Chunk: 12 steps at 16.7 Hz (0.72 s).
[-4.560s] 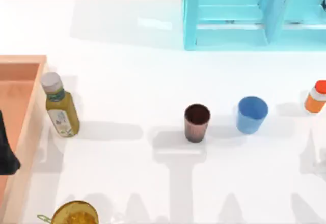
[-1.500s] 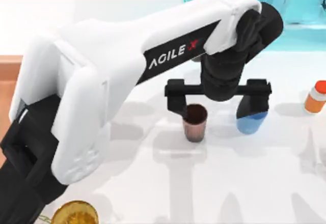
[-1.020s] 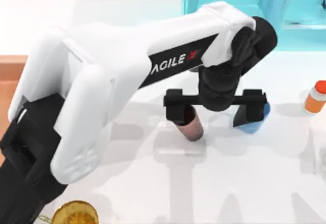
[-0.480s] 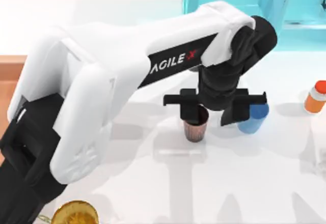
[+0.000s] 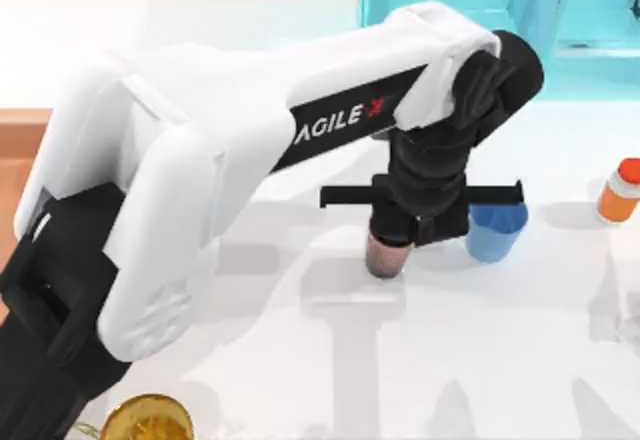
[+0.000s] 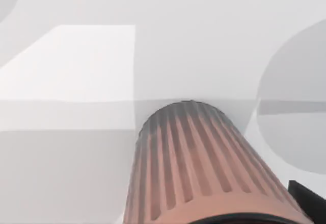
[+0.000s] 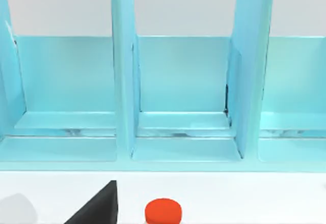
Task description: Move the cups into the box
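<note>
- Two cups: one brown cup [image 5: 385, 256], one blue cup [image 5: 495, 232].
- One wooden box [image 5: 18, 132] at the table's left edge.
- One orange bottle [image 5: 619, 190].
- One amber glass vessel [image 5: 147, 420].
- One blue shelf frame [image 5: 560, 20].
- One robot arm [image 5: 250, 150] over the table.

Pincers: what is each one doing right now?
Left pincer: closed on the ribbed dark brown-maroon tumbler cup.
Right pincer: holding nothing.

text: "AGILE X" | on: left arm [image 5: 250, 110] | white-and-red lettering, black panel
</note>
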### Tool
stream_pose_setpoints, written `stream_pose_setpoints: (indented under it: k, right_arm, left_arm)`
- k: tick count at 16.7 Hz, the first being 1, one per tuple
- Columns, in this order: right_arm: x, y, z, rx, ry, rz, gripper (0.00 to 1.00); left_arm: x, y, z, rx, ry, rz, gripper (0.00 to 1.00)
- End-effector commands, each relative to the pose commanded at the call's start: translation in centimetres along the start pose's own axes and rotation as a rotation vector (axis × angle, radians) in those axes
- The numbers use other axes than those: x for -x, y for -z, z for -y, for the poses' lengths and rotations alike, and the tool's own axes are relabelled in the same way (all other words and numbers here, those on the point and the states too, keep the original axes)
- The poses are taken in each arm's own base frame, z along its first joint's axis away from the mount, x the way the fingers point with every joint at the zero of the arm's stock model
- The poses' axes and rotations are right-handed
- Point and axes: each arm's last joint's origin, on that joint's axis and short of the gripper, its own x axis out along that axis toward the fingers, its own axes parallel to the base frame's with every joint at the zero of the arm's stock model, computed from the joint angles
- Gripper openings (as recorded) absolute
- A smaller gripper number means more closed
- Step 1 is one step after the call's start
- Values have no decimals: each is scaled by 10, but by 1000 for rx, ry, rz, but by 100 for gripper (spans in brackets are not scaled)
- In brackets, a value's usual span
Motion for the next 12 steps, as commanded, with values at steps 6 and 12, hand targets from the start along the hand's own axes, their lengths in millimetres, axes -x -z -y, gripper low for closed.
stream_pose_setpoints:
  k: [6, 12]
  right_arm:
    - [0, 0, 0, 0, 0, 0, 100]
    - [0, 0, 0, 0, 0, 0, 100]
  left_arm:
    - [1, 1, 0, -4, 0, 0, 0]
    - [67, -11, -60, 3, 9, 11, 0]
